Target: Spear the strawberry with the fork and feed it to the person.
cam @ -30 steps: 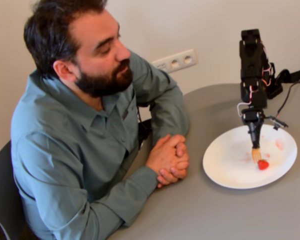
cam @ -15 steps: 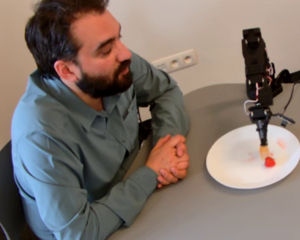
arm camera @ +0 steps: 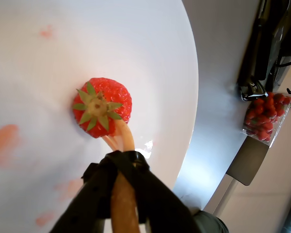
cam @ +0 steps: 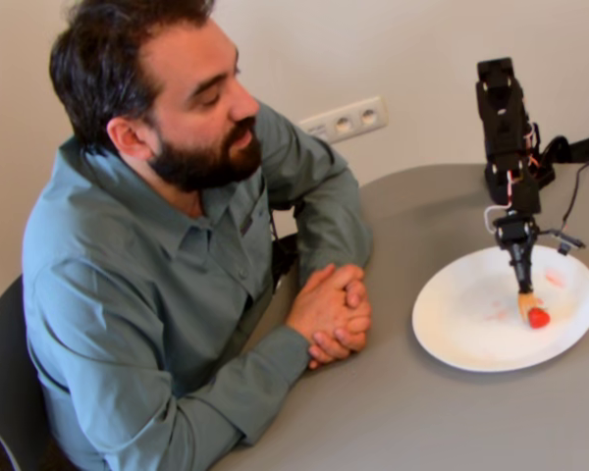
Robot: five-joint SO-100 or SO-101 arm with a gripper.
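The strawberry lies on the white plate on the grey table. In the wrist view the strawberry shows its green calyx. The yellow-orange fork has its tines against the berry's lower edge, and their tips are hidden by the berry. In the fixed view the fork points down beside the berry. The black gripper stands upright over the plate; in the wrist view the gripper is shut on the fork's handle. The person sits at the left, hands clasped on the table, looking toward the plate.
Pink juice smears mark the plate. A clear punnet of strawberries sits beyond the plate near the arm's base. The person's hands rest left of the plate. A wall socket is behind.
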